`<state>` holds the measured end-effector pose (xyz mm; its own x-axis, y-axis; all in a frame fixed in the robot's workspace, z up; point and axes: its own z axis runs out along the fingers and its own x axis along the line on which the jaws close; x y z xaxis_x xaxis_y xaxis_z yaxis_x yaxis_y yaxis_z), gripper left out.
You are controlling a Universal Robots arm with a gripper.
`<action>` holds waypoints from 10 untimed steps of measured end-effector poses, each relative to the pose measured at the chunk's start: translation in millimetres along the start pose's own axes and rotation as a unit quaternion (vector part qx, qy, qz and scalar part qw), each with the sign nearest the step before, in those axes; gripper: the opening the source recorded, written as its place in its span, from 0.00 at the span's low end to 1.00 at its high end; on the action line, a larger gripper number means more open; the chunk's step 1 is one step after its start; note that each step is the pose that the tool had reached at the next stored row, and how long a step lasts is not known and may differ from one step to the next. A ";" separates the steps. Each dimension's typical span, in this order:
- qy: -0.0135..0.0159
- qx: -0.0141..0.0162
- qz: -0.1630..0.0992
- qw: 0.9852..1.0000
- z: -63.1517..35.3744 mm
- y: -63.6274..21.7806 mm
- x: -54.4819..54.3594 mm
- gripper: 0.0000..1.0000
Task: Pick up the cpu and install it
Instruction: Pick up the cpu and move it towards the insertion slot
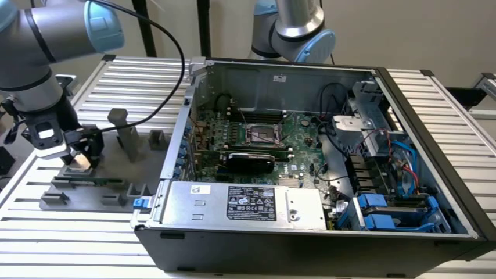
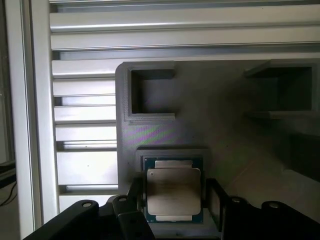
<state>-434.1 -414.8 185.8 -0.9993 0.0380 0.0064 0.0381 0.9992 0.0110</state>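
Gripper (image 1: 81, 158) hangs low over the grey parts tray (image 1: 116, 174), at the tray's edge toward the exterior view's left. Its jaws are open around two opposite edges of the cpu (image 2: 173, 192), which sits flat in a shallow square recess of that tray, not yet lifted.

By my judgement the cpu is light, thin and rigid, so weight is no worry. The pale metal lid looks smooth and gives little purchase, and the underside contacts would be easily damaged. The green rim's side edges, where the black fingers (image 2: 137, 197) now stand, are the sensible place to hold it, kept level and squeezed gently so it neither tilts nor pops out.

From the wrist view comes the detail: the chip's silver top, the green border around it, how squarely it lies between the jaws, and the empty pockets further along the tray. What the exterior view adds is the wider setting: the slatted table (image 1: 46, 232) under the tray, the open computer case (image 1: 310, 145) beside it, and the dark socket (image 1: 263, 135) on the motherboard, well apart from the gripper.
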 end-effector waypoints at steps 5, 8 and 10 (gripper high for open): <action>0.000 0.000 0.000 1.000 0.4 0.0 0.6 0.60; 0.000 0.000 0.000 1.000 0.6 0.0 0.7 0.55; 0.000 0.000 0.000 1.000 0.6 0.0 0.7 0.55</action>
<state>-434.8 -414.8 185.1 -0.9993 0.0381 0.0062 0.0382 0.9992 0.0111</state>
